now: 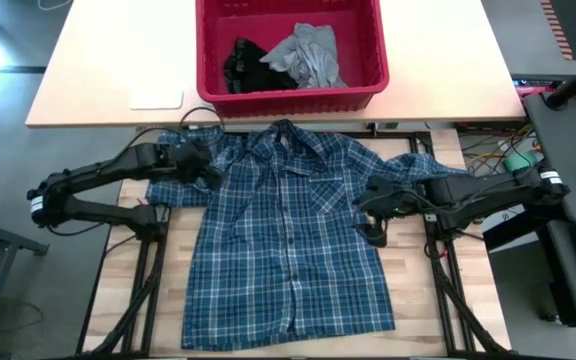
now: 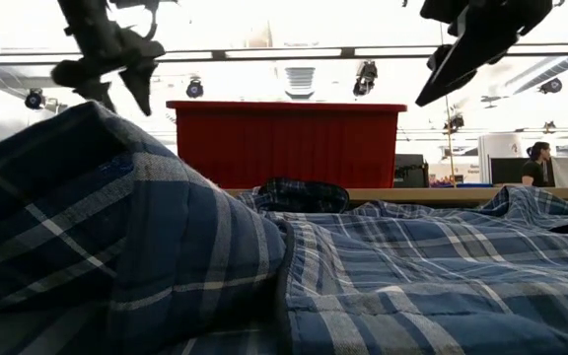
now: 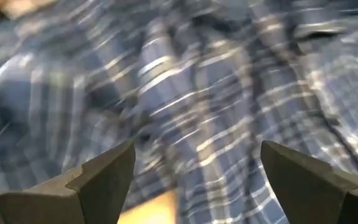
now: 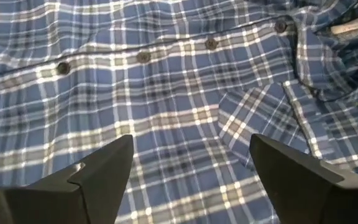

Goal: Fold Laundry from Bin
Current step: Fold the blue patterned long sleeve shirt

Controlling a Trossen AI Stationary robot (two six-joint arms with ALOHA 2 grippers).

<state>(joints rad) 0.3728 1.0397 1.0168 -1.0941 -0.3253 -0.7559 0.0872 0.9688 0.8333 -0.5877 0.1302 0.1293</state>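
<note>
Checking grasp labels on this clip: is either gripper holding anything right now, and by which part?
Nothing is held. The left gripper and right gripper both stand open above the plaid shirt, fingers empty.

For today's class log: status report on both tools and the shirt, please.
Left tool open over shirt's sleeve. Right tool open by the other sleeve. Plaid shirt spread flat, unfolded. Two garments wait in the red bin. Nothing blocking.
</note>
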